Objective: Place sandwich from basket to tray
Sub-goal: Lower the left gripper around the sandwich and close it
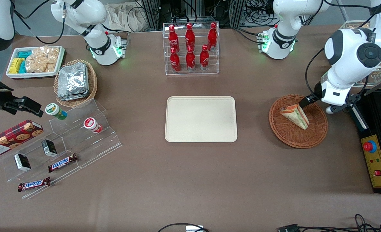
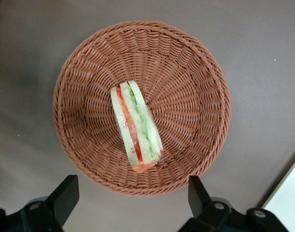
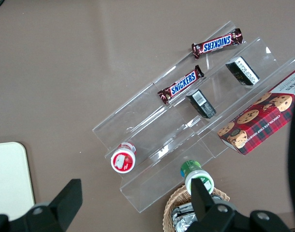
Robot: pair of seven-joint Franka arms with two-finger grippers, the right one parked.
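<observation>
The sandwich [image 1: 295, 116], a white-bread wedge with orange, green and red filling, lies in the round reddish-brown wicker basket [image 1: 316, 133] toward the working arm's end of the table. The left wrist view shows the sandwich [image 2: 136, 126] lying in the middle of the basket [image 2: 196, 96]. My left gripper [image 1: 313, 103] hovers above the basket's rim, farther from the front camera than the sandwich. It is open and empty [image 2: 133, 193], its fingers [image 2: 65, 193] spread wide just outside the rim. The cream-beige tray [image 1: 200, 119] lies flat at the table's middle with nothing on it.
A clear rack of red bottles [image 1: 191, 48] stands farther from the front camera than the tray. A black control box with a red button [image 1: 376, 154] sits beside the basket at the table's edge. A tan basket of foil packets [image 1: 75, 82] and a clear snack stand [image 1: 64, 141] lie toward the parked arm's end.
</observation>
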